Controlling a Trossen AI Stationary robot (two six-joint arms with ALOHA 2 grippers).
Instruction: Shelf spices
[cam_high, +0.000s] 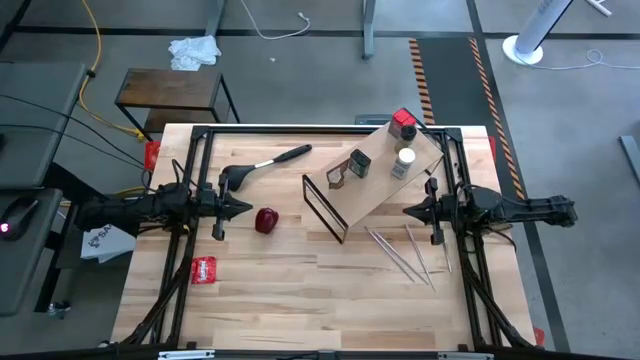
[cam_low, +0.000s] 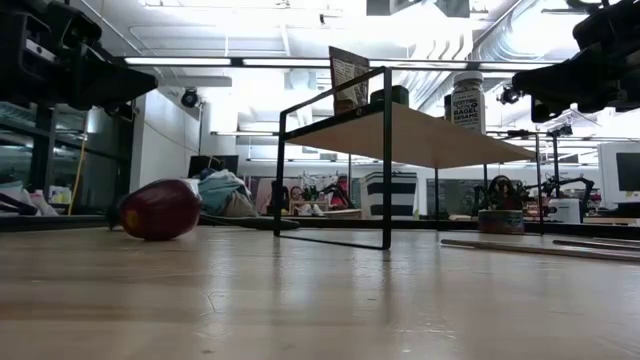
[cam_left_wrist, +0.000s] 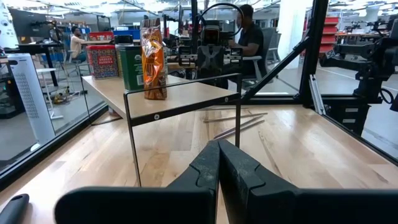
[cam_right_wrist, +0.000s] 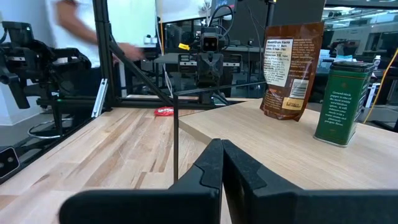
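Standing askew toward the desk's (cam_high: 300, 290) far right: the shelf (cam_high: 375, 180), with a red-capped jar (cam_high: 403, 123), a white-capped jar (cam_high: 404, 161), a green tin (cam_high: 360, 164) and a brown pouch (cam_high: 337, 177) on top. Left gripper (cam_high: 243, 208) and right gripper (cam_high: 408, 211) flanking, jaws closed, empty

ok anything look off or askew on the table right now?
The shelf sits skewed, at an angle to the table edges. Loose thin sticks lie scattered beside it. Nothing looks spilled or tipped; the spice containers on it stand upright.
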